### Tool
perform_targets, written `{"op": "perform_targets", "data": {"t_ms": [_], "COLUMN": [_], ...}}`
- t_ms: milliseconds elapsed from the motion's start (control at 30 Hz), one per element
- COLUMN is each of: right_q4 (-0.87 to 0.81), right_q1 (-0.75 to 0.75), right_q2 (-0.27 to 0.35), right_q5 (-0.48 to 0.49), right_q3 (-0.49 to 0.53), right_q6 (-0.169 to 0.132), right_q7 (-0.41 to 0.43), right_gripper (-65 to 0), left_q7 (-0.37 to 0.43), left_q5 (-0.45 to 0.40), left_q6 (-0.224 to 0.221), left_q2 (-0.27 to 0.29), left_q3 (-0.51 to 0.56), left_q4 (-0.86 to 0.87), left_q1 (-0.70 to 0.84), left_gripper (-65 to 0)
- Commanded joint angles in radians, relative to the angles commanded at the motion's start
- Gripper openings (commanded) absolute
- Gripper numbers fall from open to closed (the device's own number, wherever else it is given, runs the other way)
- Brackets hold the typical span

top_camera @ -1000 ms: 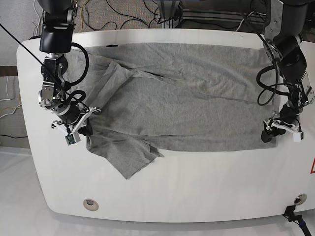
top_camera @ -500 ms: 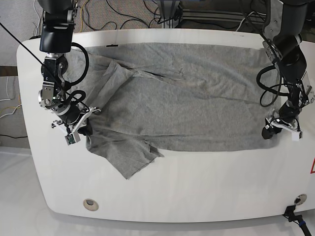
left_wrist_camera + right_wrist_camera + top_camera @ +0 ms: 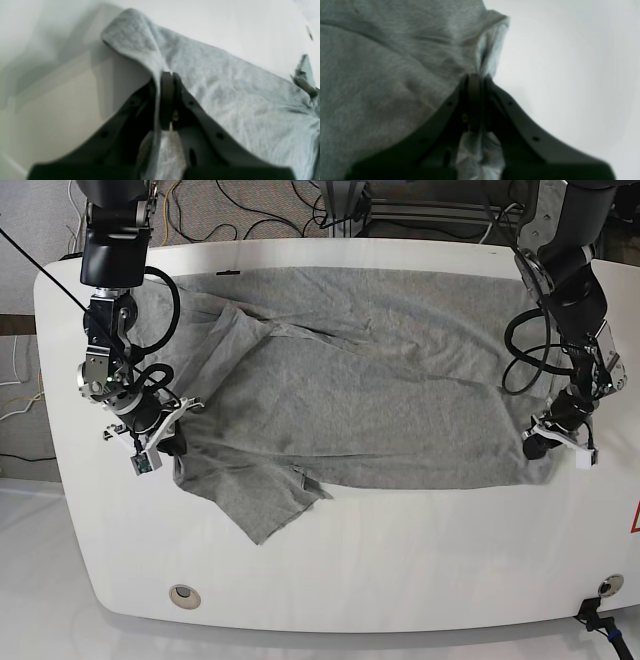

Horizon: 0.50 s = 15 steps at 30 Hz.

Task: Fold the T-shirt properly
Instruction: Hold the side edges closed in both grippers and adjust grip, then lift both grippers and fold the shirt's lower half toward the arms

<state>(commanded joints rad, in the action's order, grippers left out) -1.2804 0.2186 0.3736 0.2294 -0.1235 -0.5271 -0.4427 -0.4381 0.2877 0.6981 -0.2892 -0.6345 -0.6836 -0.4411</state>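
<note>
A white table (image 3: 380,580) fills most of the base view, with cables (image 3: 260,215) on the floor along the top of the frame. The shirt (image 3: 360,395) lies across the table's upper and middle part, wide from left to right, a sleeve (image 3: 262,502) pointing down at lower left. At the right of the frame the left gripper (image 3: 533,446) has its fingers closed on a pinch of cloth near the shirt's lower corner; in the left wrist view a ridge of fabric runs up between them and a flap stands off the table, its shadow beneath. At the left of the frame the right gripper (image 3: 176,444) pinches the edge just above the sleeve, its fingers also drawn together on cloth. Gripping both ends of the same side probably serves to keep that edge taut, so it can be carried over as one straight line. The folding seems to be at an early or middle stage. The next move likely calls for both arms to travel together; if one lags, the cloth may skew or bunch along the middle.
</note>
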Motion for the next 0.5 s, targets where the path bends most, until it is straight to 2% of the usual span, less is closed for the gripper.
{"op": "perform_targets", "data": {"t_ms": [100, 200, 500], "right_q4": [0.000, 0.000, 0.000], "right_q1": [0.000, 0.000, -0.002], "right_q2": [0.000, 0.000, 0.000], "right_q5": [0.000, 0.000, 0.000], "right_q3": [0.000, 0.000, 0.000], "right_q6": [0.000, 0.000, 0.000], "right_q7": [0.000, 0.000, 0.000], "right_gripper": [-65.0, -65.0, -65.0], "left_q7": [-0.003, -0.014, -0.163], "left_q5": [0.003, 0.003, 0.005], "left_q6": [0.000, 0.000, 0.000], "left_q2": [-0.002, 0.000, 0.018], "left_q3": [-0.003, -0.005, -0.002], "left_q4": [-0.003, -0.083, -0.393], "left_q1": [0.000, 0.020, 0.086], "left_gripper": [-65.0, -65.0, -65.0]}}
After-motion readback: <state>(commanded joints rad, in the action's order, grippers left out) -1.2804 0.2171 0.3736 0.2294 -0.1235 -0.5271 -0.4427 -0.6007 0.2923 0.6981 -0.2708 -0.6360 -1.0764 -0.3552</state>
